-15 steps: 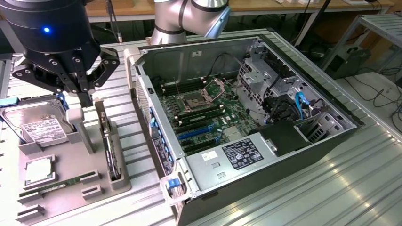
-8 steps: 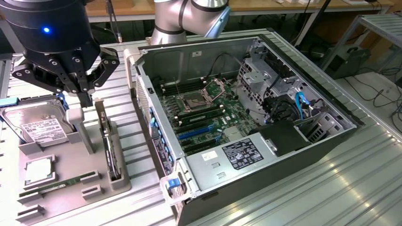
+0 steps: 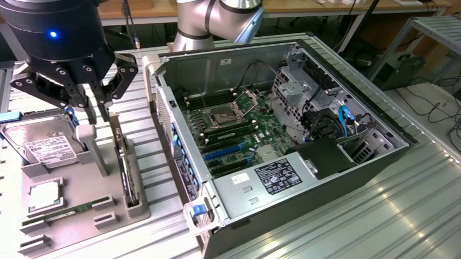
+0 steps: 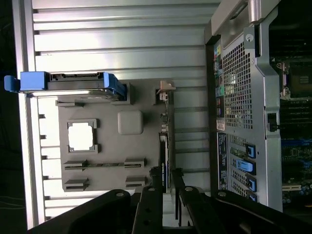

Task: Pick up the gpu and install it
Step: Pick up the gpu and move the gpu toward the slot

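**Jaws narrowly parted above the gpu, card in its tray slot**

In the exterior view the gripper [image 3: 99,110] hangs over the grey tray [image 3: 86,186], holding nothing. The gpu [image 3: 128,178] stands on edge in the tray's slot at about 5 o'clock from the fingertips, near but apart from them. In the wrist view the gripper [image 4: 165,179] has a narrow gap, and the gpu [image 4: 164,146] runs in line with it. The open computer case [image 3: 374,162] lies at 3 o'clock of the tray.

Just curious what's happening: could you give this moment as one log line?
tool: open, hovering over card | card: standing on edge in gray tray, not lifted | computer: side open
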{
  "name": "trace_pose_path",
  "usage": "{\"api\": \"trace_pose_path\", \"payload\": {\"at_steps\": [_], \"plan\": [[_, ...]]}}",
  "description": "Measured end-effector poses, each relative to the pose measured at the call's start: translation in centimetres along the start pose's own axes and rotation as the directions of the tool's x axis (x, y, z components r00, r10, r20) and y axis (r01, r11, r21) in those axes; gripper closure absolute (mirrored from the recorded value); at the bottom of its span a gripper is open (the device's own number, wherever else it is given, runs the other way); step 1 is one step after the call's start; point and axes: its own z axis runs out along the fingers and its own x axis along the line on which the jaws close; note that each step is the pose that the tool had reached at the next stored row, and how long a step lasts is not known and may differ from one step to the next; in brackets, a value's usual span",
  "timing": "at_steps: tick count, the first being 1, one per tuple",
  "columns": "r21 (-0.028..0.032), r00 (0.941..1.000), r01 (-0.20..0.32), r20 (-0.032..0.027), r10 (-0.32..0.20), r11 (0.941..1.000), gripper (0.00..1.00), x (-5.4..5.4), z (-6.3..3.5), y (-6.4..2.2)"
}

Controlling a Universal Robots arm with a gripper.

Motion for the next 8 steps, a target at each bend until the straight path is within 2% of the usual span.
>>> {"api": "trace_pose_path", "payload": {"at_steps": [4, 7, 8], "plan": [[0.0, 1.0, 0.0, 0.0, 0.0, 1.0, 0.58, 0.0, 0.0, 0.0], [0.0, 1.0, 0.0, 0.0, 0.0, 1.0, 0.52, 0.0, 0.0, -0.01], [0.0, 1.0, 0.0, 0.0, 0.0, 1.0, 0.46, 0.0, 0.0, -0.02]]}}
